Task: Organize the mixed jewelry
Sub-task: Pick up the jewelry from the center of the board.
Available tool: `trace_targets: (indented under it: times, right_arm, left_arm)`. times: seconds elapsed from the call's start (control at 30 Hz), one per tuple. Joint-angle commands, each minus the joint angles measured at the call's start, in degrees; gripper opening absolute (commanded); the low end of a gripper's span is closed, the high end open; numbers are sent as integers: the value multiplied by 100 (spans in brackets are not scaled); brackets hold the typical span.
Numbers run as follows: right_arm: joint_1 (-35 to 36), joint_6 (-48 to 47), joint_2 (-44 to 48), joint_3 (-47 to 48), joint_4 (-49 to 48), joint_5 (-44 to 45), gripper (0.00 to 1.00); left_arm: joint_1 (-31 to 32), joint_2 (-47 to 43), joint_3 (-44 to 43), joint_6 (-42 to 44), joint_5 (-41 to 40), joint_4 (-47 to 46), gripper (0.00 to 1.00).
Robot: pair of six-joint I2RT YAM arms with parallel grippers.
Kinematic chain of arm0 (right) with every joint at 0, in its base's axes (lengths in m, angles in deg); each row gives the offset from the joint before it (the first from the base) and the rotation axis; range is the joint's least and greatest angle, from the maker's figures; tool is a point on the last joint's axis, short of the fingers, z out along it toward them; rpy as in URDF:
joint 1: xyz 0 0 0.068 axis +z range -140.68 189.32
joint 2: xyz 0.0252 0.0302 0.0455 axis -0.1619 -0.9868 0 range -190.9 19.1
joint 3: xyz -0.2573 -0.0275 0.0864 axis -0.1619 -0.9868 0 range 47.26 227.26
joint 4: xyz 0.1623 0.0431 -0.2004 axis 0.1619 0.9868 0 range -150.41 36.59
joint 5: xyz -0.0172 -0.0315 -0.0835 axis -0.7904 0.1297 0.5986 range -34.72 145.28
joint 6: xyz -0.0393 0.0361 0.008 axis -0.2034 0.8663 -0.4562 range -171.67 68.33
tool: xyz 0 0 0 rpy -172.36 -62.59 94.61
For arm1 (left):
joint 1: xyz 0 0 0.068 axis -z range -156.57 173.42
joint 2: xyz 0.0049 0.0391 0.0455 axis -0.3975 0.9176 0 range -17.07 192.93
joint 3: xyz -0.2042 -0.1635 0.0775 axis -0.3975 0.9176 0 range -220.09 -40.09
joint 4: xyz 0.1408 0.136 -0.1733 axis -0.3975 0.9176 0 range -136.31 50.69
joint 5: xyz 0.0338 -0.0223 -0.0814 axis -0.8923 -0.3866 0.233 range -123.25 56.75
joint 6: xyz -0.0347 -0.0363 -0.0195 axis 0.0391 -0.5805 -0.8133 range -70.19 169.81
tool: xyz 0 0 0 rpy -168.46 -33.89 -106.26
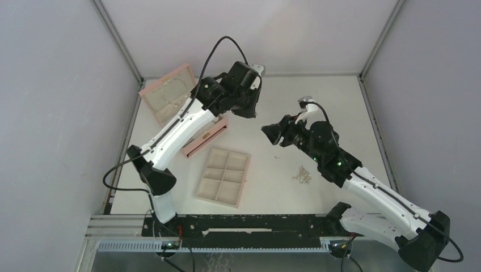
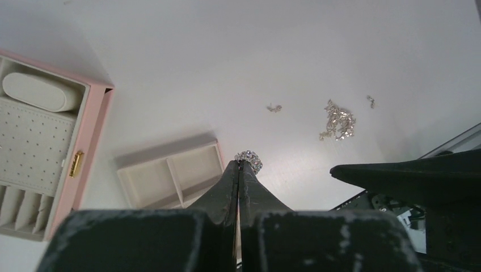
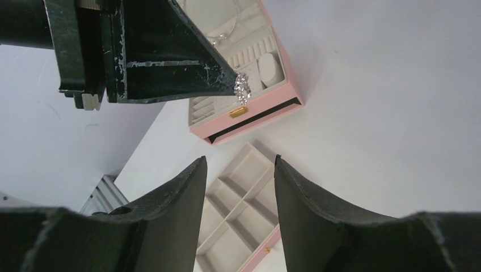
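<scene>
One pink box (image 1: 164,96), one tray (image 1: 206,172), one jewelry pile (image 1: 302,175).

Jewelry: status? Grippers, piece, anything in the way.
Left gripper shut on sparkly piece, aloft. Right gripper open, empty, close by. Loose pile on table. Nothing seen between piece and tray.

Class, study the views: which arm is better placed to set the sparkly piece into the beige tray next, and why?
Left, probably. The left fingers are shut on the sparkly piece, raised above the table near the beige tray; the right fingers stand open and empty.
</scene>
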Motion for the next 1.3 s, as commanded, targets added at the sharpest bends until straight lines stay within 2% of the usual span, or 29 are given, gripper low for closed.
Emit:
trace_targets:
  times: [0.0,0.83,1.0,1.17,1.27]
  right_arm:
    - [60,-295,-100,14,-581,270,56]
    - [227,-764,-1014,592,-1014,271,54]
    - [236,-818,-1143,694,-1030,364,52]
    - [235,-826,-1247,752,-1004,362,42]
    - [229,-799,-1273,753,-1048,399,40]
  left_arm:
    - [18,-119,-238,-601,-149,10,0]
    - [18,-102,-218,-627,-136,-19,0]
    - [20,-115,-214,-631,-133,-23,0]
    - [19,-137,-205,-630,-121,-23,0]
    - [18,-145,-212,-631,-108,-31,0]
